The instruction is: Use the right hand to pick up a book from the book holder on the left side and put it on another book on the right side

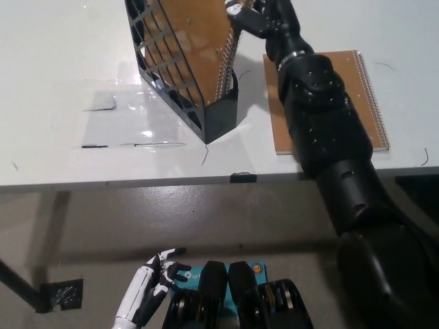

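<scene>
Black right hand (pixel 257 15) is at 12 o'clock, top edge of pic, fingers closed on the upper edge of the brown spiral-bound book (pixel 195 48). Book stands tilted inside the black lattice plastic book holder (pixel 180 88), its wire spiral running down the rt side toward the holder's solid base. Holder sits on the white table (pixel 62 75), approx centre-top. Second brown spiral-bound book (pixel 350 82) lies flat on table at 2 o'clock, just beside the holder, partly hidden under the black right arm (pixel 329 130) crossing over it. White left hand (pixel 154 281) hangs below table edge at 7 o'clock, fingers loosely apart, holding nothing.
</scene>
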Robot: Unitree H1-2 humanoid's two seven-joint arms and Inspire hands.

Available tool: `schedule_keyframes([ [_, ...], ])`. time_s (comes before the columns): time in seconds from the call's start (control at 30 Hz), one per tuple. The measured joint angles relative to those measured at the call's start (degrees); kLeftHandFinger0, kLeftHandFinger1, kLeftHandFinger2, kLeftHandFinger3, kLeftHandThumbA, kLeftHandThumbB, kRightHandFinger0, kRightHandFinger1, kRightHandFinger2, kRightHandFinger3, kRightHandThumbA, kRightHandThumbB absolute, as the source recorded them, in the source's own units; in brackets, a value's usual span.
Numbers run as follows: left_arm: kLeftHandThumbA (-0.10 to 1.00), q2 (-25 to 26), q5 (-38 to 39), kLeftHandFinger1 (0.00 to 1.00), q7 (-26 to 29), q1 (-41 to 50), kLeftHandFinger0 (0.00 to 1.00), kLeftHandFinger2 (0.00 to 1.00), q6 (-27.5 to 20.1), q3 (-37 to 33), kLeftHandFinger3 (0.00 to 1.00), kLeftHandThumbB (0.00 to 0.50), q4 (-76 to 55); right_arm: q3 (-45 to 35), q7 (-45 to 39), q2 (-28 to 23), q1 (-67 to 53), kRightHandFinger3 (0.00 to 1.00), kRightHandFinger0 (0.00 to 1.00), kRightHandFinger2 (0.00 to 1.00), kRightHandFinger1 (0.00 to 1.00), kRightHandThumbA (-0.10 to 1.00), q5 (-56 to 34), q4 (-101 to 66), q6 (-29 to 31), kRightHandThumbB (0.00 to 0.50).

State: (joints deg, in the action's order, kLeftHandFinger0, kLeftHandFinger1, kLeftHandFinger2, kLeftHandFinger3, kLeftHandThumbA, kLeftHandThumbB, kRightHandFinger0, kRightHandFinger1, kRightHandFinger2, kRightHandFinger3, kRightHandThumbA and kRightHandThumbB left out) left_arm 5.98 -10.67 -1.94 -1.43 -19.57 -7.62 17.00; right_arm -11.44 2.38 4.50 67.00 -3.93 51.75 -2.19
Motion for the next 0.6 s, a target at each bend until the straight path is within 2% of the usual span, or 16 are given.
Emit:
schedule_keyframes([
  [0.07, 0.91, 0.0, 0.0, 0.54, 0.0, 0.0, 0.48, 0.6, 0.02, 0.0, 0.78, 0.134, 0.05, -2.28, -0.11, 0.2, 0.0, 1.0, 0.0, 0.74, 0.34, -0.1, -2.06, -0.39, -1.8, 0.128],
  [0.3, 0.91, 0.0, -0.01, 0.53, 0.0, 0.01, 0.49, 0.59, 0.08, 0.01, 0.77, 0.133, 0.16, -9.19, 0.01, 0.97, 0.01, 1.0, 0.0, 0.76, 0.36, -0.1, -8.28, -2.44, -8.01, 0.099],
  [0.5, 0.88, 0.0, -0.01, 0.52, 0.0, 0.0, 0.48, 0.58, 0.13, 0.01, 0.76, 0.122, 0.18, -14.13, 0.28, 1.05, 0.23, 1.0, 0.0, 0.74, 0.33, -0.1, -13.49, -5.22, -13.34, 0.092],
  [0.6, 0.89, 0.0, -0.01, 0.51, 0.0, 0.0, 0.48, 0.58, 0.13, 0.0, 0.76, 0.133, 0.18, -16.37, 0.56, 1.04, 0.52, 1.0, 0.0, 0.74, 0.3, -0.1, -16.1, -7.04, -15.8, 0.077],
])
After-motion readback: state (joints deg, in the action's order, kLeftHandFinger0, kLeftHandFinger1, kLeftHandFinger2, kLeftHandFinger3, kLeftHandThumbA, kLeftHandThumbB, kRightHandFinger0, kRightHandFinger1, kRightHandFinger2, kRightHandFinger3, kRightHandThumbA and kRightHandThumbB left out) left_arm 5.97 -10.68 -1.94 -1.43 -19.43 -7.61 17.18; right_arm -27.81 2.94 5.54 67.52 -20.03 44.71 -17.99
